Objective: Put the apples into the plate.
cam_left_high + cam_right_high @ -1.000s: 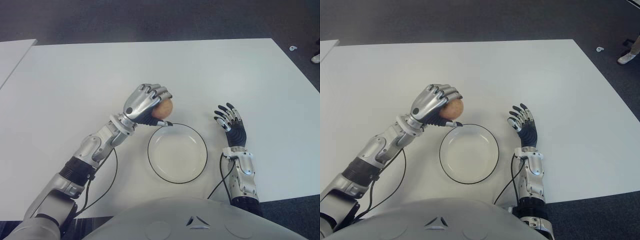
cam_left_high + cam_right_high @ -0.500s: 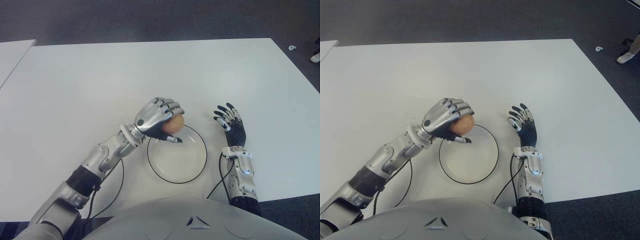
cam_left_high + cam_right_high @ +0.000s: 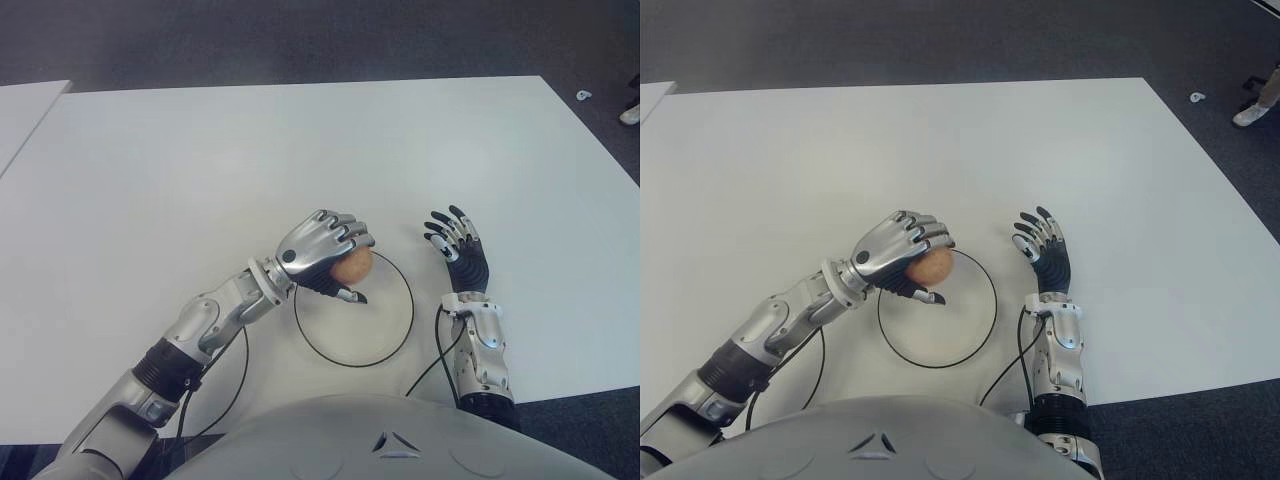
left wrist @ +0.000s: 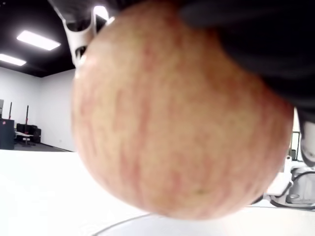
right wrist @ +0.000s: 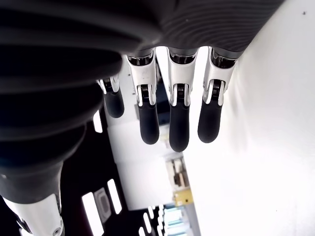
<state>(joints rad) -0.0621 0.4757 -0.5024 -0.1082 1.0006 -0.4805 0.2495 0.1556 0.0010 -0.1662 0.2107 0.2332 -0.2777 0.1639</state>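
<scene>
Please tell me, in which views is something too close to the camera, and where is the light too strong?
Left wrist view: the reddish-yellow apple, gripped by the left hand, fills the picture. Right wrist view: the right hand's dark fingers loom close, and the white table beside them is washed out. Eye views: evenly lit.

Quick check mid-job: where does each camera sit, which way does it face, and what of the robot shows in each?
Left eye view: on the head, looking down at the table; both arms show, left hand gripping the apple over the plate, right hand open beside the plate on its right.
Right eye view: same head camera, slightly shifted, sharing that whole scene.
Left wrist view: on the left wrist, the apple fills it, dark fingers over it.
Right wrist view: on the right wrist, looking along its spread fingers.
</scene>
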